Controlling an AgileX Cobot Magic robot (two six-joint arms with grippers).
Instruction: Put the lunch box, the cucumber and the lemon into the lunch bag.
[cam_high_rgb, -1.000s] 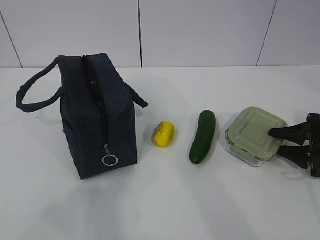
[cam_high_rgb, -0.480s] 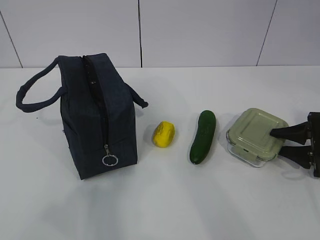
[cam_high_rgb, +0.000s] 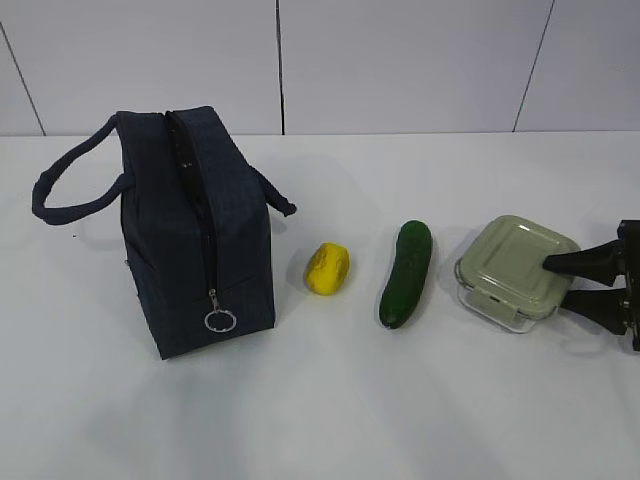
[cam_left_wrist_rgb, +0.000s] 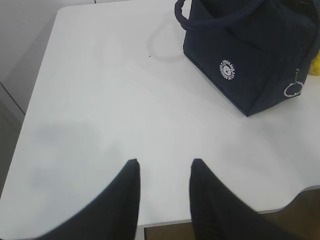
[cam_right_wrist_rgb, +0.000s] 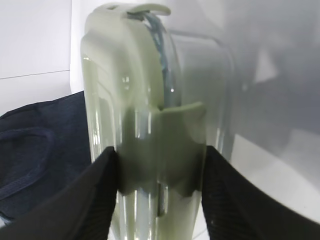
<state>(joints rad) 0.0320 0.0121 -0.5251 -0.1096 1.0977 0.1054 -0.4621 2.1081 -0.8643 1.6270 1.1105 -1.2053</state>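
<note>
The lunch box (cam_high_rgb: 515, 270), clear glass with a sage-green lid, sits at the right, slightly tilted. My right gripper (cam_high_rgb: 565, 285) is shut on it, one finger on the lid and one under the glass. In the right wrist view the box (cam_right_wrist_rgb: 150, 110) fills the gap between the fingers (cam_right_wrist_rgb: 100, 200). The cucumber (cam_high_rgb: 406, 273) and the lemon (cam_high_rgb: 327, 268) lie on the table between the box and the navy lunch bag (cam_high_rgb: 195, 230). The bag's ring pull (cam_high_rgb: 220, 320) hangs low on its near end. My left gripper (cam_left_wrist_rgb: 164, 164) is open and empty over the table's near left edge.
The bag's loop handles (cam_high_rgb: 60, 190) hang out to the left and right. The white table (cam_high_rgb: 330, 400) meets a pale panelled wall behind. In the left wrist view the bag (cam_left_wrist_rgb: 250, 55) stands at the upper right, and the table's front edge (cam_left_wrist_rgb: 165, 224) runs under the fingers.
My right gripper and the lunch box have hardly moved. Bag, lemon and cucumber have not moved.
</note>
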